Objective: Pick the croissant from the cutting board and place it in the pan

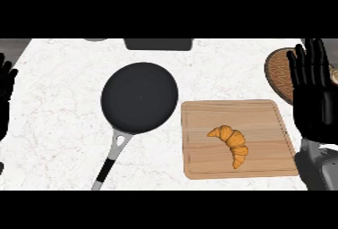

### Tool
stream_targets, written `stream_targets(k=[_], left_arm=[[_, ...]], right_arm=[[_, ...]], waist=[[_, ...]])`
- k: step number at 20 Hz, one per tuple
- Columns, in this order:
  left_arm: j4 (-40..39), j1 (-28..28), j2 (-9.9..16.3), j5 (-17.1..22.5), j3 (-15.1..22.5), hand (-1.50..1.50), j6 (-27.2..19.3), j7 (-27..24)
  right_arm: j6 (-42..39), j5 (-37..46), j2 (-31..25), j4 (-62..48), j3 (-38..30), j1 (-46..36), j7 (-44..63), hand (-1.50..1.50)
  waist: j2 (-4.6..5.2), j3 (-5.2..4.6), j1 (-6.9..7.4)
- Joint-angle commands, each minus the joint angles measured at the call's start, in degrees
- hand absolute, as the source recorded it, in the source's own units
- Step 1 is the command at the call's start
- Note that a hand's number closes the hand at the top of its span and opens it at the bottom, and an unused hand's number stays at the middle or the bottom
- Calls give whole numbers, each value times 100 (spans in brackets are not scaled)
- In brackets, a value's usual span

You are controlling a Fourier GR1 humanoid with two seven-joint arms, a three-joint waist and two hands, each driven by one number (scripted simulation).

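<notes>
1. The croissant [230, 144] lies flat on the wooden cutting board [198, 134], near the board's middle, its curved body running from upper left down to a lower tip near the board's front edge.
2. The pan [139, 97] sits on the white surface [59, 112] just left of the board, dark and with nothing in it, its handle pointing toward the view's lower edge.
3. The right hand [314, 89] is at the view's right edge, fingers straight and apart, holding nothing, beside the board's right side.
4. The left hand [5, 98] shows only at the left edge, fingers up, resting.
5. Judged by its look, the croissant is light, soft and flaky, so it would likely crush or shed under a hard squeeze.
6. The thick middle of the arc looks the best place to take hold, fingers and thumb across its width; the thin tips would probably bend or break.
</notes>
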State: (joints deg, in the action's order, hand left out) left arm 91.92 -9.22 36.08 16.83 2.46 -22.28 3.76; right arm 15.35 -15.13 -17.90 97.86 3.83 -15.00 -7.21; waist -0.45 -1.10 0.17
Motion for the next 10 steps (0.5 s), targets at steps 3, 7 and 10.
stream_targets(k=[3, 7, 10], left_arm=[[-70, 444, -197, -333, 591, 0, 264, 25], [-244, 604, -271, -493, 1174, 0, 481, 208], [-246, 1002, -335, -614, 1357, 0, 473, 173]], right_arm=[[-728, -377, 23, -711, 254, -437, 424, -150], [-1250, 1429, -1551, -1179, 1153, -467, 697, -150], [-117, 312, -660, -1897, 28, 379, 1385, -150]], waist=[[71, 113, 97], [165, -11, 138], [68, 110, -52]])
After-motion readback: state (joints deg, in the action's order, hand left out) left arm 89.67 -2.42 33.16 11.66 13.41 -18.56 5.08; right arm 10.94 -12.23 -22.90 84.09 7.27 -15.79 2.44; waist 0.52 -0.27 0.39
